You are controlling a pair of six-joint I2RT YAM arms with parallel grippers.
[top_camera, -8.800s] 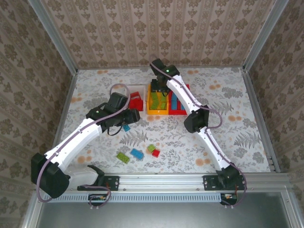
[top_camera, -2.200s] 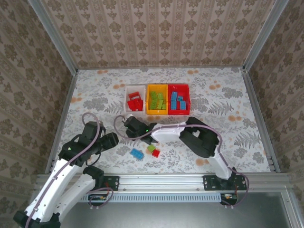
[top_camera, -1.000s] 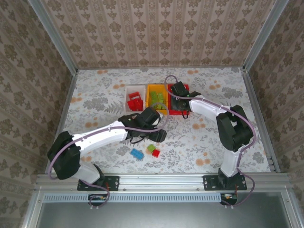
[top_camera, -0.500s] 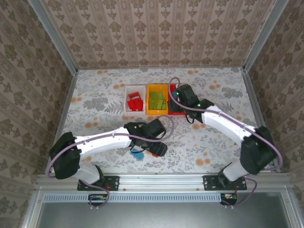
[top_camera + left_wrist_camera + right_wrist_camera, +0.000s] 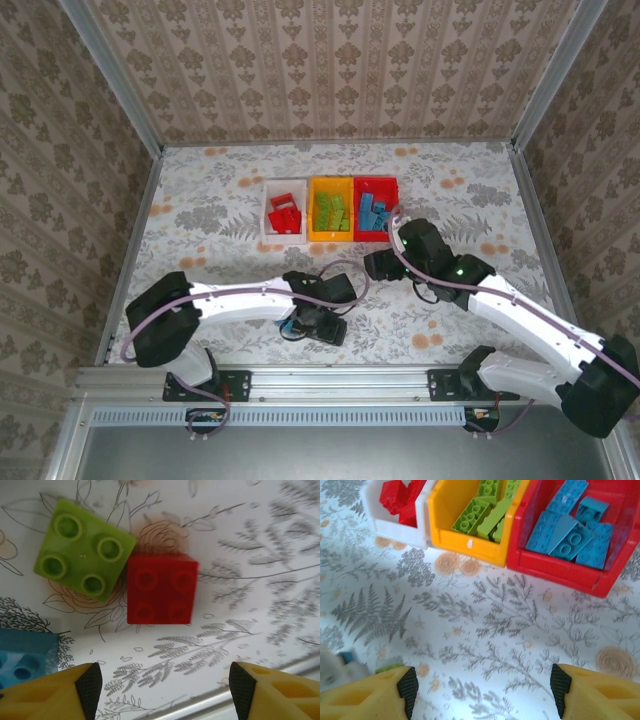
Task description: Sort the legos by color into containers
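Red brick (image 5: 161,589) under the left gripper's (image 5: 164,687) wide jaws likely needs a drop and pinch; right gripper (image 5: 481,692) gapes empty.

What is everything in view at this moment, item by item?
white bin: one, white, left end of the far row, holding several red bricks
yellow-orange bin: one, middle of the row, holding several green bricks
red bin: one, right end, holding several blue bricks
loose green brick: one, lime, near edge
loose red brick: one, right beside the green one
loose blue brick: one, close by
table: one, floral cover
left tool: open, above the loose bricks
right tool: open, before the bins
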